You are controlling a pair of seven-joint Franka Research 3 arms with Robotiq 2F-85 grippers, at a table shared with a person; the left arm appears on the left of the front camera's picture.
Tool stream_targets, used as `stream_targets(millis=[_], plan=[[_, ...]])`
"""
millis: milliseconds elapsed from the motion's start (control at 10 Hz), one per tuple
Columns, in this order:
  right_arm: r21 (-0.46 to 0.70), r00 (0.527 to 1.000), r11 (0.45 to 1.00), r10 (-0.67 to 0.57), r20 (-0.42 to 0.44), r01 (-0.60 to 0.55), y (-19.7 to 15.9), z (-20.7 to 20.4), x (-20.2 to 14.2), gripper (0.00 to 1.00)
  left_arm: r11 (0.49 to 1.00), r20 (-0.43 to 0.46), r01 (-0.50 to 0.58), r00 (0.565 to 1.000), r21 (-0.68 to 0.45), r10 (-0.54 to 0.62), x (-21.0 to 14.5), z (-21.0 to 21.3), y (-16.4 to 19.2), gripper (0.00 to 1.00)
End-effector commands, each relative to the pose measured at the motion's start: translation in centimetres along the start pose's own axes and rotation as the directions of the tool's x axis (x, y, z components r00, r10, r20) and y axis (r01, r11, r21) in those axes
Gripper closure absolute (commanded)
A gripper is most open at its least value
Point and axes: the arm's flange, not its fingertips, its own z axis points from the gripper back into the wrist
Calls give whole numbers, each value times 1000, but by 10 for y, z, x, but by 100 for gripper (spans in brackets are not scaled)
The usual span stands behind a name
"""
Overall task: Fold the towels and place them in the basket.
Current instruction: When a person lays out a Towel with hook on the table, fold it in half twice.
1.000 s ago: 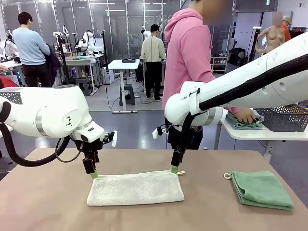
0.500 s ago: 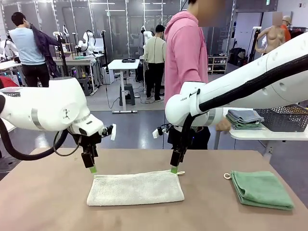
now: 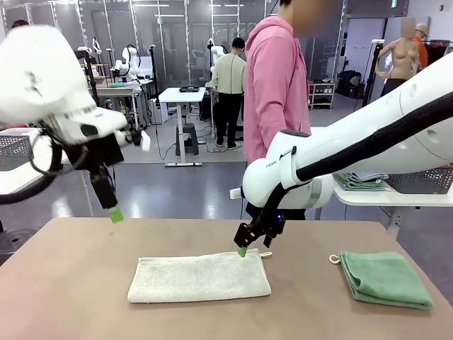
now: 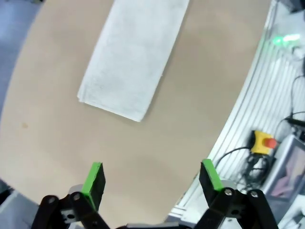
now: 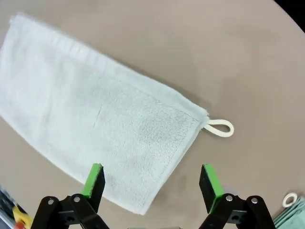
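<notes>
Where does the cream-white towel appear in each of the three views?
Front view: the cream-white towel lies flat at lower centre, as a long strip.
Left wrist view: the towel is at top centre, running slantwise.
Right wrist view: the towel spreads across the left and centre.
Shared landmark: the brown table beneath it; the corner loop marks the same towel end in the front and right wrist views.

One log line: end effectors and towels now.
left end effector: open, empty, in air | right end effector: open, over cream towel loop corner | green towel: folded, right
</notes>
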Motion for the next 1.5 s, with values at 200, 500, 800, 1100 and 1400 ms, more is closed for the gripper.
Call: stream_targets(millis=[200,500,800,1100,1400], plan=[[-52,977,977,-206,58,209,5,-9,-9,0,970,130,-131,986,206,105,-74,86,-67,0],[-19,955,955,-297,16,297,-2,-22,-10,0,963,244,-155,965,223,98,-134,139,-84,0],[-83,930,928,-367,-23,364,-6,-37,-11,0,952,193,-223,964,208,184,-144,172,-97,0],[-106,917,915,-396,-52,390,0,-42,-14,0,948,211,-246,956,202,203,-146,181,-94,0],[-74,933,932,-357,-35,354,-12,-40,-21,0,949,226,-229,957,214,180,-151,175,-98,0]])
